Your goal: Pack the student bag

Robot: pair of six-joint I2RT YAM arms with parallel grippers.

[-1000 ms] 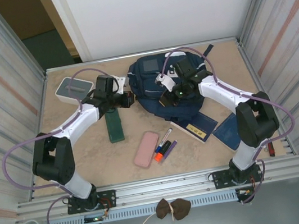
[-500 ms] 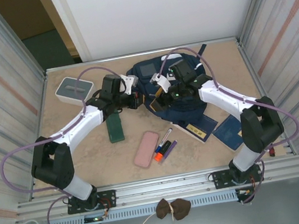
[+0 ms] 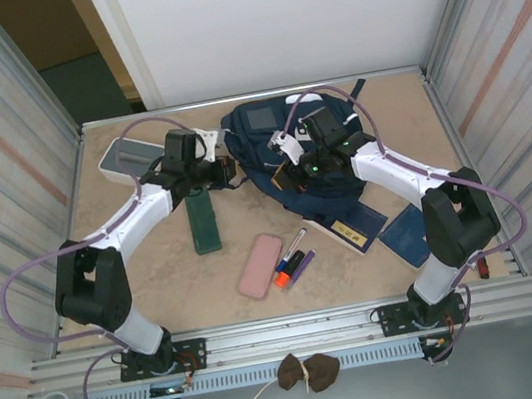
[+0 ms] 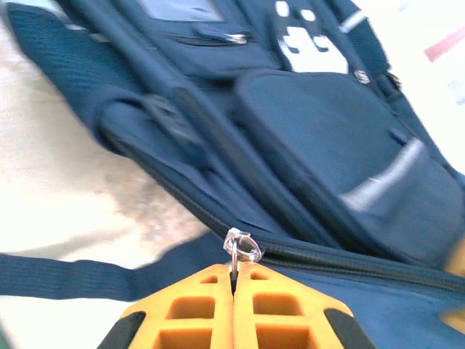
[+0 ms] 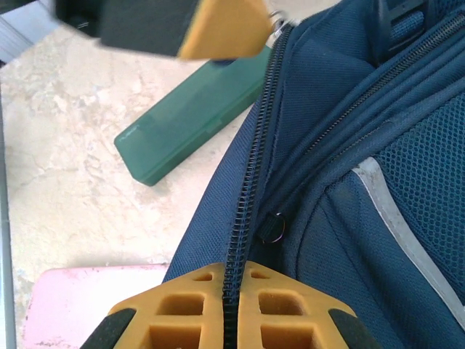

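Observation:
The student bag (image 3: 259,125), navy with a grey front square, lies at the back middle of the table. My left gripper (image 3: 229,172) is at the bag's left edge, shut on the small metal zipper pull (image 4: 243,246); its orange fingers (image 4: 203,305) meet with the pull's ring pinched between them. My right gripper (image 3: 289,167) is over the bag's near side, shut on the black zipper track (image 5: 251,182), which runs into the seam between its fingers (image 5: 290,313). In the right wrist view the left gripper's orange fingertip (image 5: 221,29) sits at the zipper's far end.
A green case (image 3: 203,223) lies left of the bag. A pink case (image 3: 259,265) and markers (image 3: 291,261) are in front. Two blue booklets (image 3: 356,226) (image 3: 405,233) lie to the right. A white-and-grey box (image 3: 128,159) sits back left.
My left gripper swung right, then drew back left, still pinching the zipper pull. My right gripper shifted along the bag's near edge and now pinches the zipper track. The bag's outline shifted.

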